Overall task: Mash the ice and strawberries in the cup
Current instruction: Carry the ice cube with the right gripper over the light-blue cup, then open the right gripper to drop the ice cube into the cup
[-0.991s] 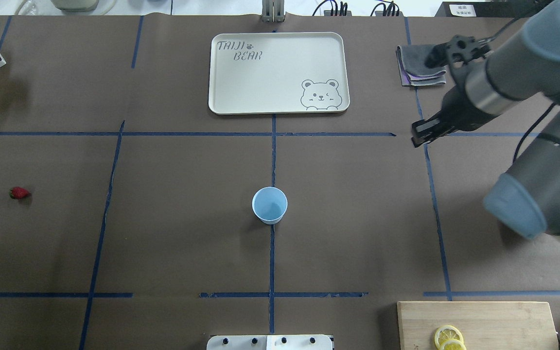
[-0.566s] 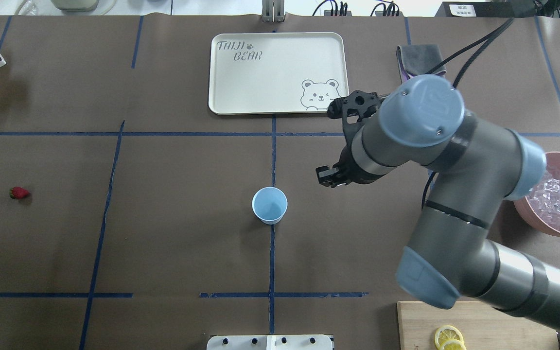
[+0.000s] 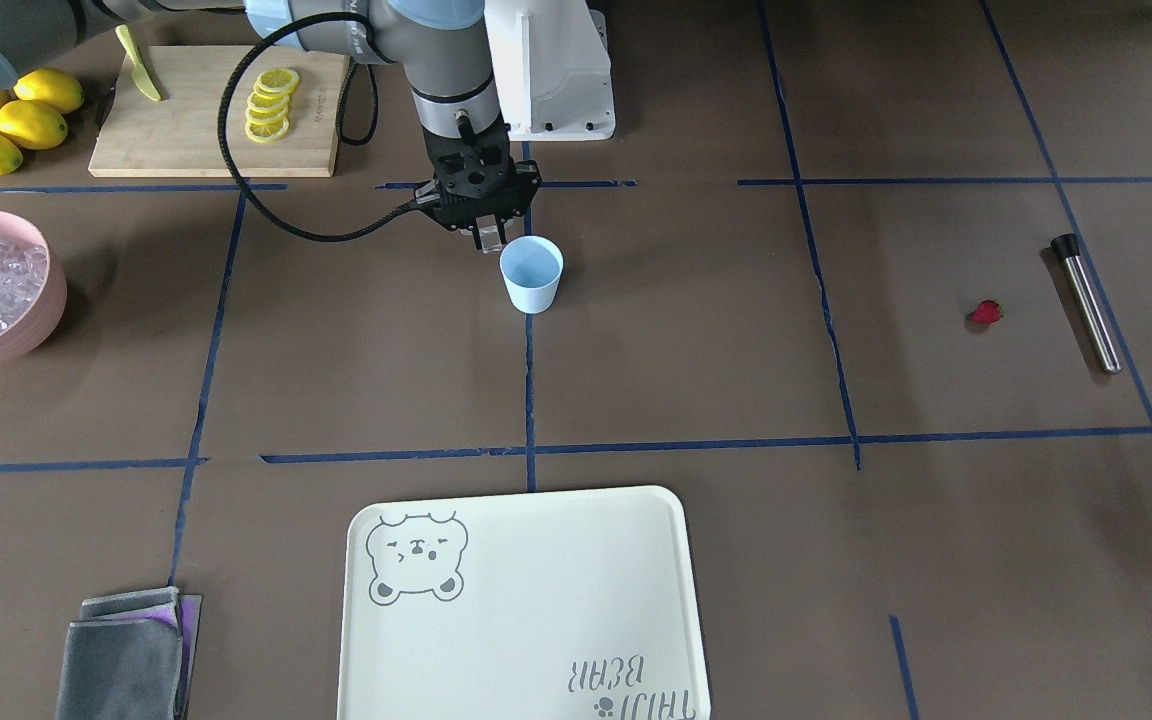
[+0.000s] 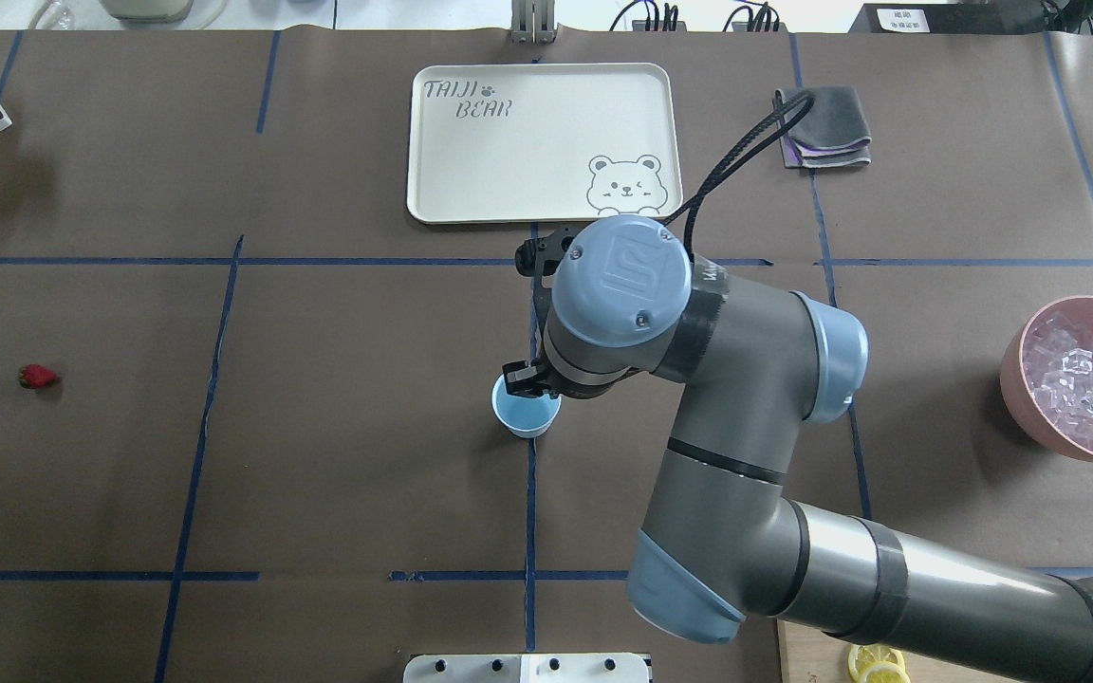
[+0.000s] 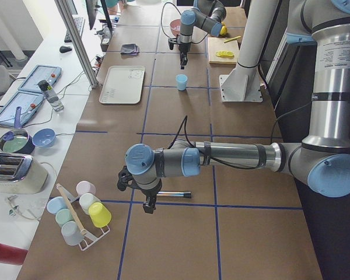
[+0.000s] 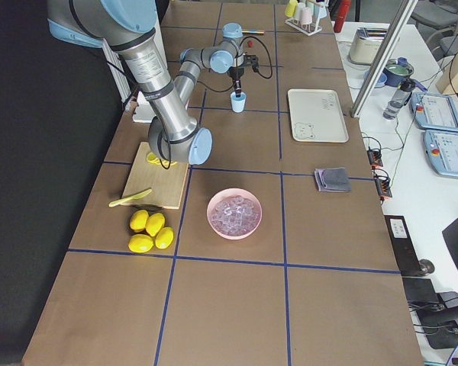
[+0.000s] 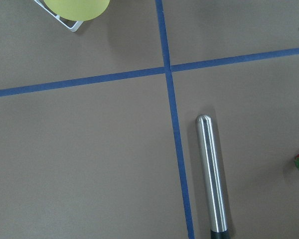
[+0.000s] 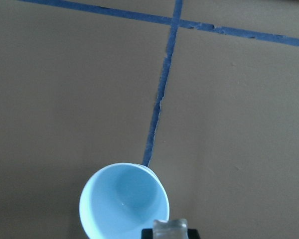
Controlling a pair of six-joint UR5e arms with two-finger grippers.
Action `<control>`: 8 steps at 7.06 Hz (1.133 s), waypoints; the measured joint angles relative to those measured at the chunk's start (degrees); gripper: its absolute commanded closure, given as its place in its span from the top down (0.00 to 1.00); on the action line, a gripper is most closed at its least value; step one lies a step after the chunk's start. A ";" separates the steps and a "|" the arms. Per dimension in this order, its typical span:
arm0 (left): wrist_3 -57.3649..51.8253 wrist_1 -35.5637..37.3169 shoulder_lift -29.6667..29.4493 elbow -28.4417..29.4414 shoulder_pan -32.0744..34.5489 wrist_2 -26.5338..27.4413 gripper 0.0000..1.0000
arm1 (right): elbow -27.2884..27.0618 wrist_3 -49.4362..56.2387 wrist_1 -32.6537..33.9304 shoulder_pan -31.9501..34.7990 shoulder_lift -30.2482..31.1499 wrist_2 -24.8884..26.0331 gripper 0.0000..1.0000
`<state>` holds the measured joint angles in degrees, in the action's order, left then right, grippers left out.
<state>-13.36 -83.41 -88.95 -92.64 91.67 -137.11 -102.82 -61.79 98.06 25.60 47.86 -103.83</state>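
While hovering just above the cup point(image 3: 532, 277), close over its rim, pinches one clear ice cube point(image 8: 170, 227) in the right hand point(image 4: 521, 378), narrowed onto the cube's sides. Points that hand straight down at the worktop point(image 3: 696, 330). Finds the cup upright on a blue tape line point(image 8: 162, 94), mouth up. Finds the strawberry point(image 3: 984, 313) lying on the worktop well apart from the cup, toward the robot's left, and a steel muddler point(image 3: 1086, 303) farther still from the cup, just beyond the strawberry. Finds more ice point(image 4: 1083, 389) heaped in a pink bowl point(image 4: 1014, 384), well apart from the cup on the robot's right. Finds a cream bear-print tray point(image 4: 527, 161) beyond the cup, away from the robot's base. Hangs the left hand point(image 5: 148, 205) low, far from the cup, near the muddler; cannot tell how wide or narrow
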 measured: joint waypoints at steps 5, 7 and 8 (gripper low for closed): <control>0.00 0.00 0.00 -0.03 0.00 0.00 1.00 | 4.21 -1.99 -0.20 -1.52 -3.16 0.21 0.04; 0.00 0.00 0.00 0.03 0.00 0.02 1.00 | 5.26 -2.02 -0.20 -1.59 -4.09 0.21 0.45; 0.00 0.00 0.00 0.06 0.00 0.04 1.00 | 5.35 -2.00 -0.22 -1.60 -4.17 0.19 0.86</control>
<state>-13.36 -83.41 -88.94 -92.58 91.67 -137.07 -97.47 -63.79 97.84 24.00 43.69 -103.64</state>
